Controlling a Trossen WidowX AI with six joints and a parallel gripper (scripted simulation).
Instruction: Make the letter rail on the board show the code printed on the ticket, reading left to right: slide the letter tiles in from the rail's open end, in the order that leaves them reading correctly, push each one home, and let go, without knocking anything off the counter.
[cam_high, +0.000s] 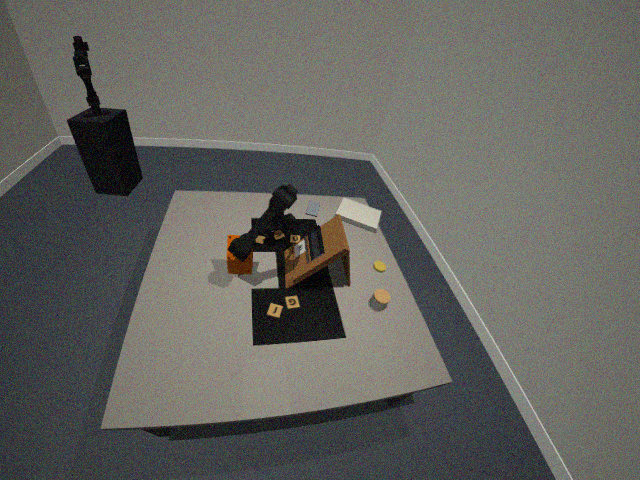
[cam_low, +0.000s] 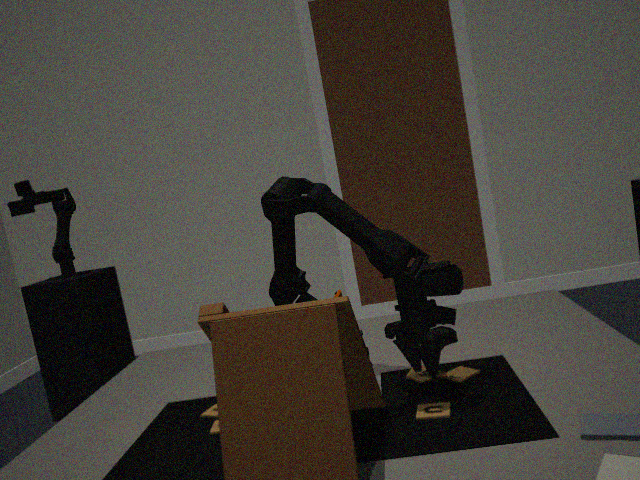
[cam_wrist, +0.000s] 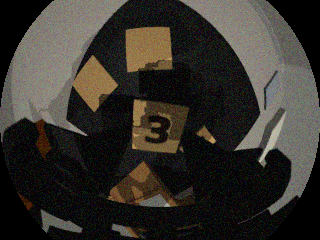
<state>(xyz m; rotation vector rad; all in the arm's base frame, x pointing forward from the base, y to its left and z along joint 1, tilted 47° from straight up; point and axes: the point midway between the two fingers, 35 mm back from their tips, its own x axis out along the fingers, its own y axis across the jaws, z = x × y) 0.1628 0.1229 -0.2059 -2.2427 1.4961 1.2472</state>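
My gripper (cam_low: 427, 373) (cam_wrist: 157, 128) is shut on a tile marked 3 (cam_wrist: 141, 142), held just above the back black mat (cam_low: 496, 408). Two other tiles on that mat look blank in the wrist view, one square-on (cam_wrist: 148, 45) and one turned (cam_wrist: 95, 82). A lettered tile (cam_high: 295, 238) (cam_low: 433, 410) lies nearer the board. A tile marked 1 or I and a G tile (cam_high: 292, 301) lie on the front black mat (cam_high: 305, 328). The sloped wooden board (cam_high: 337, 235) (cam_low: 279, 387) stands between the mats. A whitish card (cam_high: 299, 247) shows on it; its print and the rail's contents are unreadable.
An orange box (cam_high: 240, 266) stands left of the board. A white box (cam_high: 359, 213) and a grey-blue flat piece (cam_high: 312, 208) lie at the back. A yellow disc (cam_high: 379, 266) and a round tan object (cam_high: 382, 296) stand to the right. Another arm stands on a black pedestal (cam_high: 105, 155) (cam_low: 77, 335).
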